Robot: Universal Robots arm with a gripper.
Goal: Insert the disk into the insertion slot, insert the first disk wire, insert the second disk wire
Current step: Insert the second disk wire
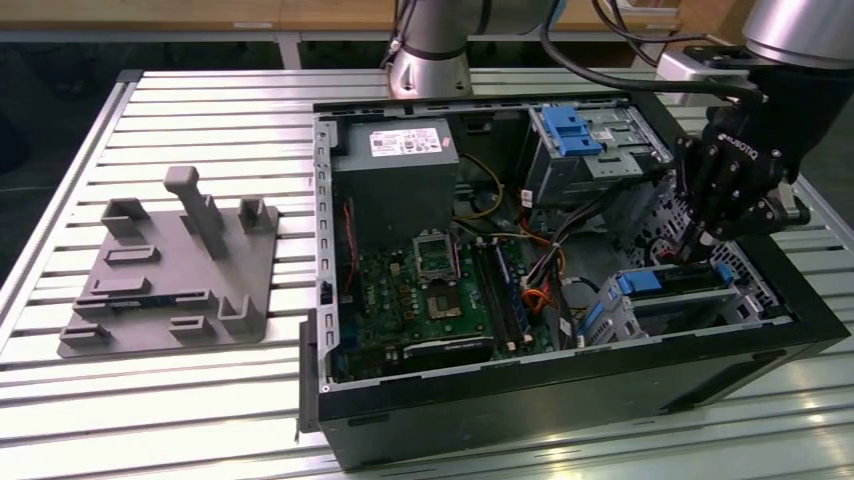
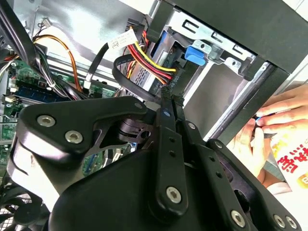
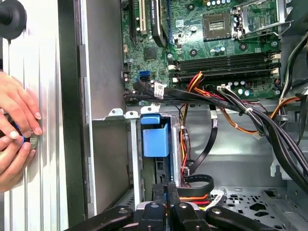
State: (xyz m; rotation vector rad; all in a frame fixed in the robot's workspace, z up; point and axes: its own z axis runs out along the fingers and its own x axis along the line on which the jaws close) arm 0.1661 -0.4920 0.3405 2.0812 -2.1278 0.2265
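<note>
The disk sits inside the insertion slot point(image 1: 742, 300), a low grey metal bay at the exterior view's right end of the black case. Its blue carrier point(image 1: 654, 282) shows at the bay's mouth, and the carrier's blue tab point(image 3: 155, 137) point(image 2: 195, 53) appears in both wrist views. My gripper point(image 1: 697, 250) reaches down into the case right beside the bay. Its fingertips point(image 2: 168, 100) are pressed together on the black connector of a disk wire at the disk's end. A red, yellow and black wire bundle point(image 2: 149, 60) runs to the same spot. In the first wrist view the gripper point(image 3: 167, 186) stands just below the carrier.
A person's hands point(image 3: 17, 127) point(image 2: 269, 125) rest outside the case wall close to the bay. A taller metal cage with a blue latch point(image 1: 574, 130) stands further back. The motherboard point(image 1: 427, 290) and loose cables fill the case's middle. A grey fixture plate point(image 1: 167, 275) lies at the exterior view's left.
</note>
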